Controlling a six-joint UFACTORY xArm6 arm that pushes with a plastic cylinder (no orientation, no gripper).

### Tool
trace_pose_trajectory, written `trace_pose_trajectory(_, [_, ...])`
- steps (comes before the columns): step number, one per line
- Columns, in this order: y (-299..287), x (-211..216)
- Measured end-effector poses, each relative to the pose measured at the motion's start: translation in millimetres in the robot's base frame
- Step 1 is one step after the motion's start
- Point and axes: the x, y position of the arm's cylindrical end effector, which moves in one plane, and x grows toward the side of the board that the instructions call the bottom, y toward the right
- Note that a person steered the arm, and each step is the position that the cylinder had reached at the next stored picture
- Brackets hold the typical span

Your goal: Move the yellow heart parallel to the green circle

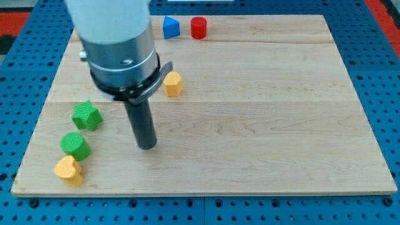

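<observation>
The yellow heart point(68, 170) lies near the board's lower left corner. The green circle point(75, 145) sits just above it, touching or nearly touching it. My tip point(147, 147) rests on the board to the right of both blocks, roughly level with the green circle and well apart from it. The arm's grey body hangs over the board's upper left.
A green star point(86, 115) lies above the green circle. A yellow block point(173, 83) sits right of the arm's body. A blue block point(170, 27) and a red cylinder point(199, 27) stand at the top edge. The wooden board point(262, 125) lies on a blue pegboard.
</observation>
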Motion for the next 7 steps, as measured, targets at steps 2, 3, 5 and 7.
trace_pose_trajectory(2, [-68,60])
trace_pose_trajectory(3, [-71,77])
trace_pose_trajectory(5, [-156,73])
trace_pose_trajectory(7, [-160,51])
